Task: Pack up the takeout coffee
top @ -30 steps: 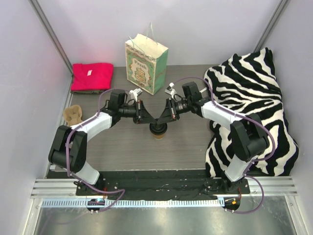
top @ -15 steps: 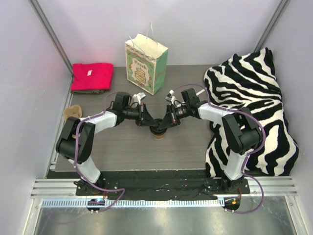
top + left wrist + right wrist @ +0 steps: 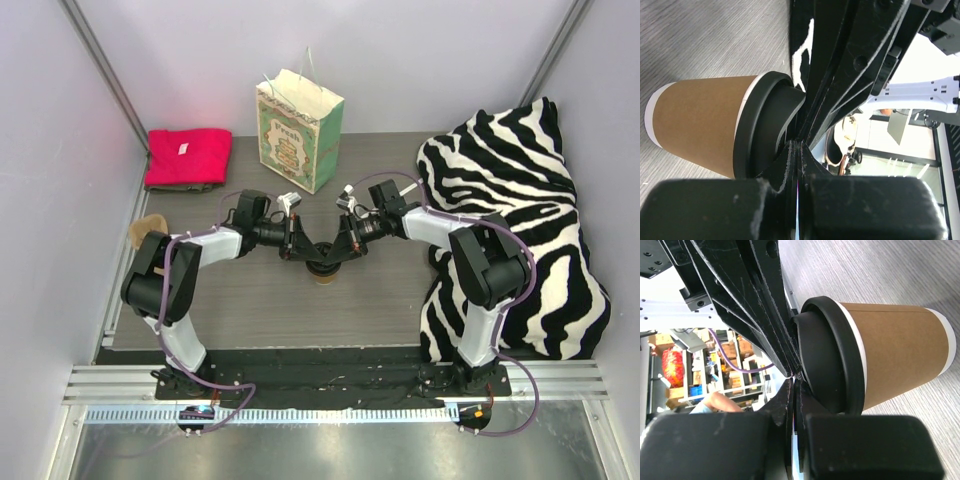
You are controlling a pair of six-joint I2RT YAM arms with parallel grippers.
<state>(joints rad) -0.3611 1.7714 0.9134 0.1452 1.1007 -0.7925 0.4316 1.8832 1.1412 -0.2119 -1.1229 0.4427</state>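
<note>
The tan kraft-paper cup (image 3: 324,275) stands upright at the middle of the table with its black lid (image 3: 322,263) on. It shows in the left wrist view (image 3: 700,120) and the right wrist view (image 3: 895,350); the lid (image 3: 765,125) (image 3: 830,355) sits on the rim. My left gripper (image 3: 311,253) (image 3: 797,142) is shut, its tips against the lid's top from the left. My right gripper (image 3: 335,253) (image 3: 796,377) is shut, its tips against the lid's top from the right. The two grippers' tips meet over the lid.
The white-and-green paper bag (image 3: 298,130) with handles stands upright behind the cup. A folded red cloth (image 3: 187,157) lies at the back left. The beige pulp carrier tray (image 3: 148,230) is at the left edge. A zebra-print fabric (image 3: 510,200) covers the right side.
Both arms have drawn their elbows in and dropped lower. The closed tips have come down together onto the cup's lid. The cup has not moved.
</note>
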